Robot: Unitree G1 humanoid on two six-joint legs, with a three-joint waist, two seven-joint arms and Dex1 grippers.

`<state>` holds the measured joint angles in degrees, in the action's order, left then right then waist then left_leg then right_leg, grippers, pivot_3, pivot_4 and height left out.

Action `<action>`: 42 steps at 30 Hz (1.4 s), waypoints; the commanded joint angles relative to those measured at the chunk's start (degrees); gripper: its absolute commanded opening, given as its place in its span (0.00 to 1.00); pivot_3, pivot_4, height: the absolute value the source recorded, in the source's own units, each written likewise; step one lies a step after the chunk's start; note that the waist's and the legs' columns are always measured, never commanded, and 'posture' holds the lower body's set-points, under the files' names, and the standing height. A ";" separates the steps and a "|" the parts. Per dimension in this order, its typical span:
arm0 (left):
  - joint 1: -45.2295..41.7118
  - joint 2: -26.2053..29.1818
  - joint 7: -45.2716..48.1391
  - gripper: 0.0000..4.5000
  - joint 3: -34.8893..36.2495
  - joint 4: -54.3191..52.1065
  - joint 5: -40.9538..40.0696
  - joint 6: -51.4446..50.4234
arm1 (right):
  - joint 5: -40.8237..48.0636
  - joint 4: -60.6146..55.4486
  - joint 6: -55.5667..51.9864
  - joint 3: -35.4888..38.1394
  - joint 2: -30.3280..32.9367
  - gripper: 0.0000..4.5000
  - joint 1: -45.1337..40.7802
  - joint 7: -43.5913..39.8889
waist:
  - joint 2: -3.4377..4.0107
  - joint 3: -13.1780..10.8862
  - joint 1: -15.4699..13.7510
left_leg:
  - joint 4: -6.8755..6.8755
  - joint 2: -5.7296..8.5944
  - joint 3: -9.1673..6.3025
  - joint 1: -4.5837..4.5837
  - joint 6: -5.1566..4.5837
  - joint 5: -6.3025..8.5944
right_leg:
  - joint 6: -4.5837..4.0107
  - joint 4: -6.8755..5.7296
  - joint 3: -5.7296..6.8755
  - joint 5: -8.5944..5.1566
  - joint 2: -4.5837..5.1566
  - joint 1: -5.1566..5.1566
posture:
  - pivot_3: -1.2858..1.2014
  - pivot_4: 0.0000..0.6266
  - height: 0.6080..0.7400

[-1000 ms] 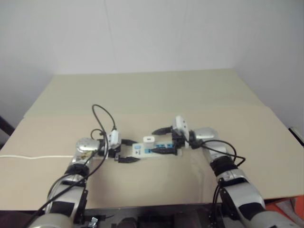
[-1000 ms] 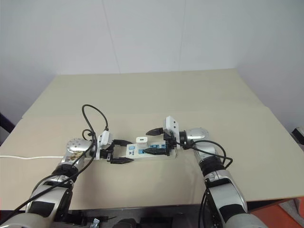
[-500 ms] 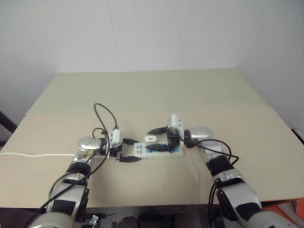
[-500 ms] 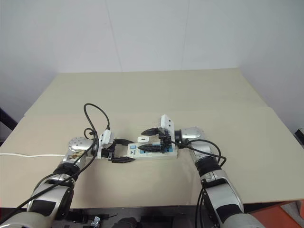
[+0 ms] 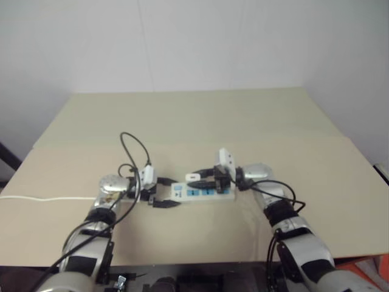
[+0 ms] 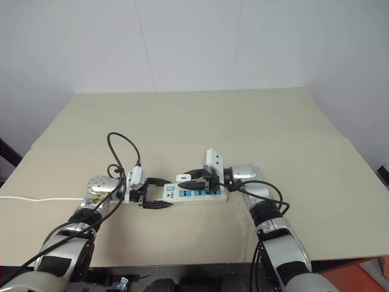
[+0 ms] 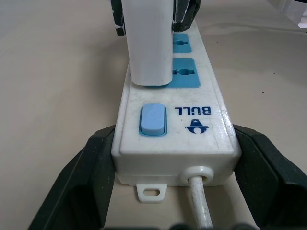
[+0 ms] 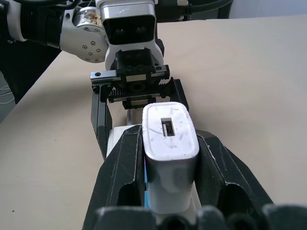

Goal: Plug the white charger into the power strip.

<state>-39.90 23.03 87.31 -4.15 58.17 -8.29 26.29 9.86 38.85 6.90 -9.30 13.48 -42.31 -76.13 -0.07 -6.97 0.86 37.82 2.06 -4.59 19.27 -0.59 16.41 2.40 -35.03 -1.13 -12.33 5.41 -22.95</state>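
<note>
A wide beige tabletop [image 6: 243, 121] fills the scene, with a faint seam running across it and a plain white wall [image 6: 182, 42] rising behind its far edge. The power strip [image 6: 197, 194] lies flat near the front of the table, between the two arms, and its thin white cord [image 6: 36, 198] trails off toward the table's left edge. The left gripper [image 6: 159, 193] is clamped on the switch end of the strip, one black finger on each long side. The white charger [image 8: 169, 143] stands upright on the outlet nearest the switch [image 7: 152, 120], and the right gripper [image 6: 187, 180] is closed on the charger's sides.
</note>
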 commanded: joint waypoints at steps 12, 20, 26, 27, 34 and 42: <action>1.18 0.02 -1.00 0.72 -2.16 0.55 2.87 0.02 | -3.93 8.21 -3.48 -3.28 -0.90 0.33 -5.72 0.43 | 0.00 0.01 0.41 | 0.00 -0.04 -0.04 -0.10 0.00 0.00 | -0.08 -0.09 0.00 0.05 -0.06 0.03 | 0.52 0.24 1.00; 1.49 -0.01 -1.21 0.72 -2.18 0.21 2.83 0.07 | -3.87 8.41 2.33 -2.59 -0.39 0.33 -1.44 0.08 | 0.01 0.02 0.26 | 0.00 -0.04 -0.04 -0.12 0.00 0.00 | -0.08 -0.05 0.02 0.05 -0.07 0.09 | 0.52 0.24 1.00; 1.33 0.09 -1.07 0.72 -2.41 0.49 2.97 0.09 | -5.26 9.62 4.11 -3.75 -0.10 0.33 -0.17 -0.04 | 0.01 0.03 0.29 | 0.00 -0.04 -0.04 -0.27 0.00 0.00 | -0.06 0.00 0.04 0.04 -0.07 0.31 | 0.52 0.24 1.00; 1.28 0.09 -1.04 0.72 -2.45 0.53 2.98 0.09 | -5.27 9.82 3.94 -3.77 -0.19 0.33 -0.36 0.04 | 0.01 0.03 0.30 | 0.00 -0.04 -0.05 -0.31 0.00 0.00 | -0.06 0.02 0.06 0.04 -0.07 0.35 | 0.52 0.24 1.00; 1.06 0.02 -1.23 0.72 -2.56 0.88 3.12 0.22 | -5.01 11.53 0.80 -3.71 -0.72 0.33 -2.73 0.09 | 0.01 0.03 0.39 | -0.02 -0.05 -0.08 -0.44 0.00 0.00 | -0.05 0.04 0.07 0.03 -0.07 0.50 | 0.52 0.24 1.00; 1.54 0.04 -1.70 0.72 -2.58 0.81 3.25 0.56 | -4.37 10.06 5.11 -2.54 -0.42 0.33 -2.01 0.33 | 0.01 0.02 0.34 | -0.04 -0.06 -0.11 -0.54 -0.01 0.00 | -0.04 0.05 0.07 0.01 -0.07 0.60 | 0.52 0.24 1.00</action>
<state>-39.64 23.43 86.18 -4.58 58.47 -8.06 26.01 8.06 47.48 10.72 -10.67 12.62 -46.27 -76.87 -0.06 -6.95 1.20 37.78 2.00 -4.70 18.73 -0.60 16.41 2.37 -34.98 -1.05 -12.32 5.35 -22.35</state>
